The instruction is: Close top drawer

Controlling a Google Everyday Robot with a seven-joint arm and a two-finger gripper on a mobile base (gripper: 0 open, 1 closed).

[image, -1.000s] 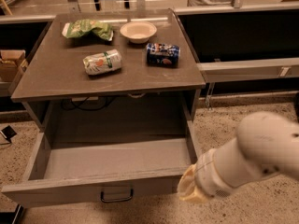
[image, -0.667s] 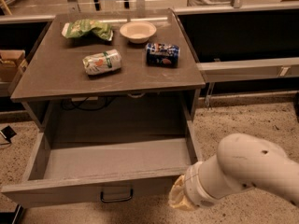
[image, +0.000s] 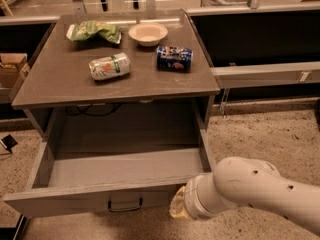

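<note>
The top drawer (image: 120,168) of the grey cabinet stands pulled far out toward me, and its inside is bare. Its plain grey front (image: 65,203) runs along the bottom of the view, with a small dark wire handle (image: 125,204) at its centre. My white arm (image: 260,196) reaches in from the lower right. My gripper (image: 177,208) is at the right end of the drawer front, low and close against it, mostly hidden by the wrist.
On the cabinet top (image: 60,84) lie a green bag (image: 95,31), a white bowl (image: 148,33), a blue can on its side (image: 174,58) and a white-green can on its side (image: 109,66). A cardboard box (image: 12,69) stands at left. A grey rail (image: 265,74) runs at right over speckled floor.
My arm has swung left and lower, bringing the gripper from beside the drawer's right corner in against the right end of the drawer front. The drawer has moved in slightly.
</note>
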